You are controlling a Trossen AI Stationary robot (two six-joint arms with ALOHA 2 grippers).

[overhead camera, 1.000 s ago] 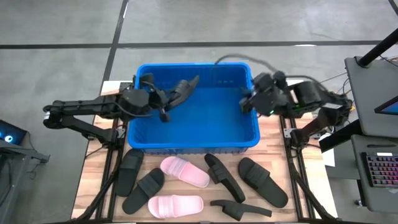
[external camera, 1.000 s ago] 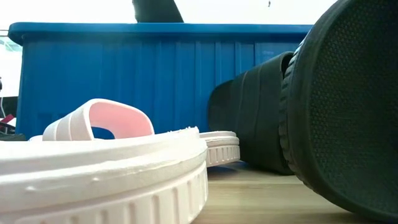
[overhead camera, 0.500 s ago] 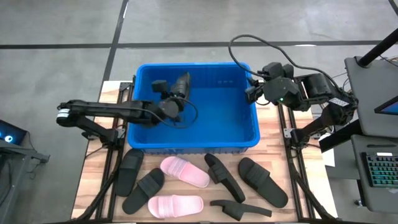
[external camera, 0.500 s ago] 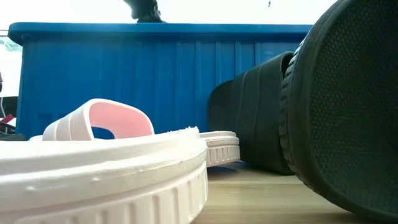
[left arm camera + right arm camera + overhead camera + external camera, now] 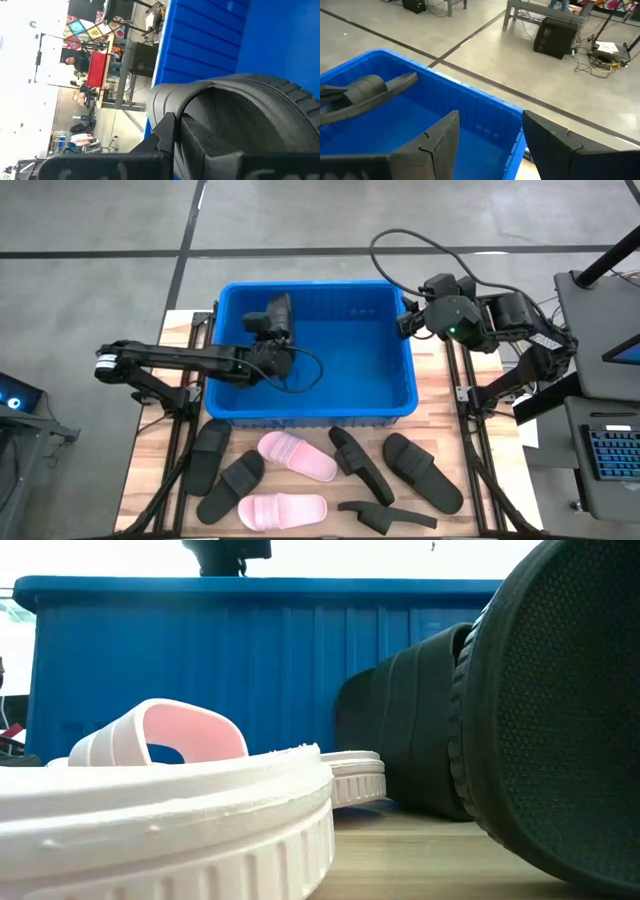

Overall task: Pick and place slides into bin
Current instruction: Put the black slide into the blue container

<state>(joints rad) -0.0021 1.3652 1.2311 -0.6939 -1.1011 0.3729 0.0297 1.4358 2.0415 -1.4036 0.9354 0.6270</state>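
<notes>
The left pincer pinches a black slide above the blue bin, not yet dropped. The right pincer waits spread at the rim. Seven slides remain on the tabletop; none visibly lies inside.

Looks like a robotics lab or workshop floor

Bare grey concrete floor with dark tape lines, a small wooden table on a metal frame, cables trailing around metal-legged benches, a keyboard on the right, colourful panels on the far wall.
</notes>
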